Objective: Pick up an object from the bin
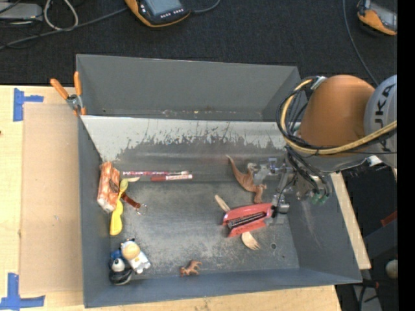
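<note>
My gripper (283, 196) hangs low over the right part of the bin, under the orange-covered wrist. Its tip stands at the right end of a red and black stapler, which lies on the bin floor. Whether it touches that thing I cannot see. A brown toy dinosaur lies just to the left of the gripper, toward the back. A pale wooden piece (249, 240) pokes out below the red thing, and its other end shows at the red thing's upper left.
A thin red and white stick (158, 175) lies at the back left. An orange packet (106, 186) and a yellow spoon sit by the left wall. A small white and blue figure (128, 260) and a tiny brown thing (190, 268) lie near the front.
</note>
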Available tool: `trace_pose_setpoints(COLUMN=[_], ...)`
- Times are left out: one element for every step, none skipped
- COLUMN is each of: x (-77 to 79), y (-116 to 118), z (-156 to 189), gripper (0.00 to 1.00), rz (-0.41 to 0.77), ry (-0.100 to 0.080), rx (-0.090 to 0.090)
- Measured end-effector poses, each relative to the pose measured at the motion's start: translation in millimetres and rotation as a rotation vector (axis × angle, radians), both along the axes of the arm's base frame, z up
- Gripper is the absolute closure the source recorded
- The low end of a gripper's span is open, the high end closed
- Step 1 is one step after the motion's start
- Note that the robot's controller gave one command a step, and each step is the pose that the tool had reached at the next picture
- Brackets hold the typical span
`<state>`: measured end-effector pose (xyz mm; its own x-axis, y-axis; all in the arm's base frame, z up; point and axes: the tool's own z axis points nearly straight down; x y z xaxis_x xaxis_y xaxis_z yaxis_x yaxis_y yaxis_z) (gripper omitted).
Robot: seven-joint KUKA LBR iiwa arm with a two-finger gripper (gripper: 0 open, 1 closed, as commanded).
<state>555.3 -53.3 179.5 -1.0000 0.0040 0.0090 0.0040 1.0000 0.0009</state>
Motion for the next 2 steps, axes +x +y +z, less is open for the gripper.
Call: trace_pose_setpoints(x=[1.5,-0.3], y=[0.2,-9.6], z=[4.7,-54.5], gripper=[0.00,0.00], rz=[0.002,-0.017], ry=[-0.008,-0.010], rx=[-0.001,-0.001])
